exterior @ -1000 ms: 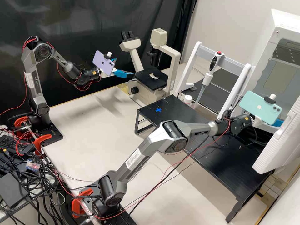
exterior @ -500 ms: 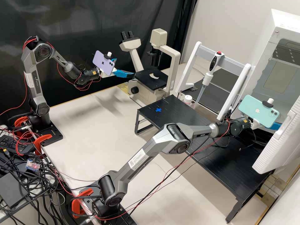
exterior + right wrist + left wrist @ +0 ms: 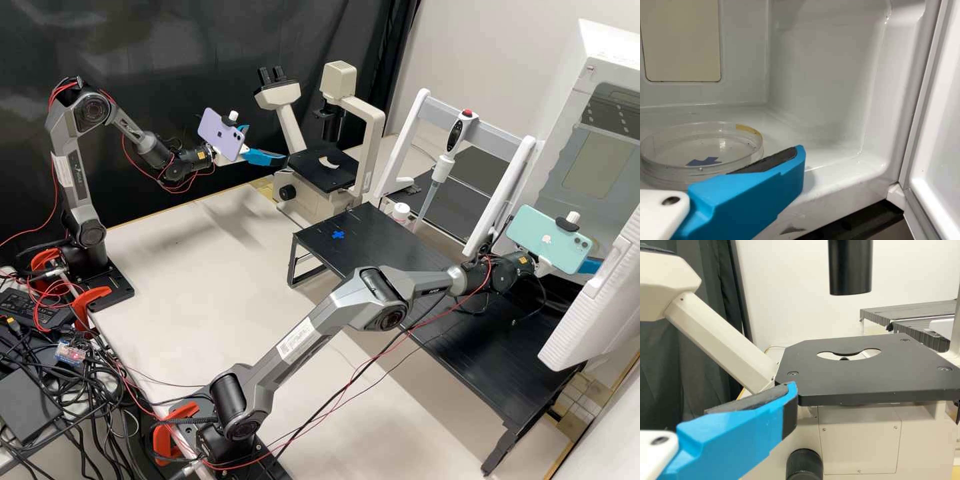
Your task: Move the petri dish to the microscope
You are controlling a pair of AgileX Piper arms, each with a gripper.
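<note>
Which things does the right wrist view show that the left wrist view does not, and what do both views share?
Right wrist view: the clear petri dish, resting inside a white-walled chamber, with the chamber's open door beside it.

Left wrist view: the microscope, its flat black stage with a cut-out, a black knob, and a dark curtain.

Both: a bright blue finger with a dark pad.

Pipette point(image 3: 455, 137) on white frame point(image 3: 505, 192); white container point(image 3: 401, 211) near; black curtain point(image 3: 173, 40).
</note>
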